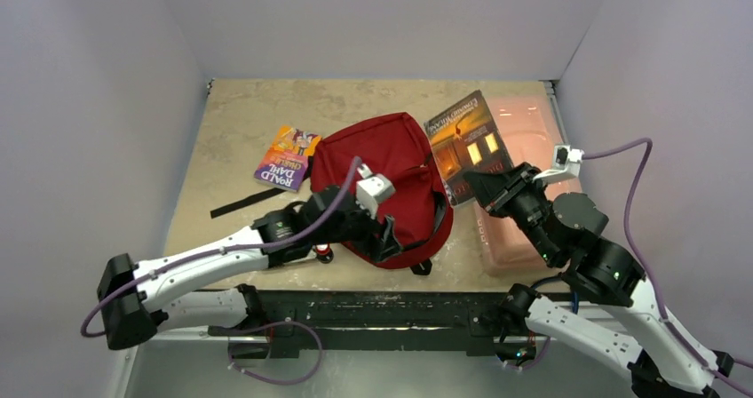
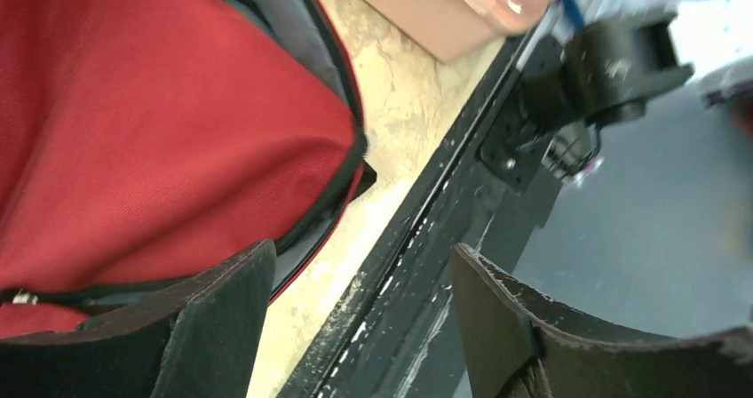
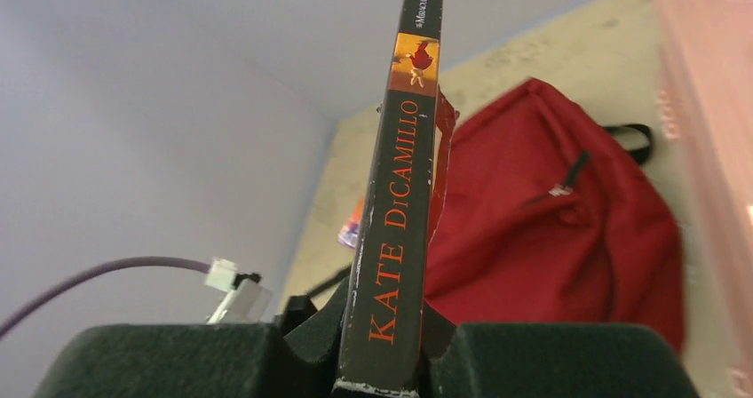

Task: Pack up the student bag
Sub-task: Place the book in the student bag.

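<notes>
Student bag (image 1: 382,180), a dark red backpack, lies flat mid-table (image 1: 231,123), rounded end toward the arms and black zipper line along its near edge. Left gripper (image 1: 388,242) is over the bag's near edge. In the left wrist view its 2 black fingers (image 2: 213,318) are spread wide with nothing between them. One finger is over the bag's zipper seam in that view; can't tell if it touches. The other hangs short of the black rail (image 2: 426,238) at the table edge. Some gray lining shows at the bag's opening in that view. Right gripper (image 1: 475,189) is raised to the right of the bag, clamped on the lower edge of a Kate DiCamillo paperback (image 1: 466,140). In the right wrist view the spine stands upright between the pads (image 3: 550,362), pinched tight. The cover is dark with an orange lit house, and the book leans over the bag's right side. Pink translucent box (image 1: 519,238) is on the table's right side, partly under the right arm. Roald Dahl book (image 1: 286,158) lies flat just left of the bag, touching or nearly so. Loose black strap (image 1: 244,204) lies on the table nearer the arms, left of the bag.
</notes>
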Robot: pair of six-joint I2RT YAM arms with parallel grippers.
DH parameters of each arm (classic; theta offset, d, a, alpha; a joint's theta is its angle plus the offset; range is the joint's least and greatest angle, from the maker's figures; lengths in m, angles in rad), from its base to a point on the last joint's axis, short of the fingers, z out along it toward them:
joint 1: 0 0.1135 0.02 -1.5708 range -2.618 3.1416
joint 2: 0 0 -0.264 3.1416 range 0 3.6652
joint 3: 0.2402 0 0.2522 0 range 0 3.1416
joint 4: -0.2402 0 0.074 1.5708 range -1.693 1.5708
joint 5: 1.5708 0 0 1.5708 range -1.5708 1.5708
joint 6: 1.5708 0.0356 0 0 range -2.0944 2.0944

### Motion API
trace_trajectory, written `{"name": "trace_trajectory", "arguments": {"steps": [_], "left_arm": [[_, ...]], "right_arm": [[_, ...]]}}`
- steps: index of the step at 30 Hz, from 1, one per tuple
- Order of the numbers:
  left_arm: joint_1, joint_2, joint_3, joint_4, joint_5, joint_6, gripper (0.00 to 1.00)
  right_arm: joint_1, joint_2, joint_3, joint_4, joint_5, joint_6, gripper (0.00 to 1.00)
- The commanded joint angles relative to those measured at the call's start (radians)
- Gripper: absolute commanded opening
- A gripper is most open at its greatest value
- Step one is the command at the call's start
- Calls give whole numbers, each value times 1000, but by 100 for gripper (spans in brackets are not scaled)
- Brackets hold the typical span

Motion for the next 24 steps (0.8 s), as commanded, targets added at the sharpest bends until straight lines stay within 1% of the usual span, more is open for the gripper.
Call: {"name": "trace_trajectory", "arguments": {"steps": [1,7,12,16,20,23,24], "left_arm": [[-145,148,123,-61,-215,240,71],[-242,327,246,-84,-360,320,69],[-248,423,319,-137,-449,329,62],[-248,467,341,-140,-458,340,58],[-248,494,353,-137,-463,349,50],[-248,508,351,-127,-450,348,50],[-248,512,348,-124,-445,348,52]], "right_arm": [[2,-109,3,-214,39,-79,0],[2,-265,-23,-284,33,-38,0],[2,-312,-18,-278,9,-62,0],[2,-296,2,-293,9,-73,0],[2,-294,-15,-273,-6,-84,0],[2,-293,-28,-264,-16,-81,0],[2,-293,-31,-263,-19,-81,0]]}}
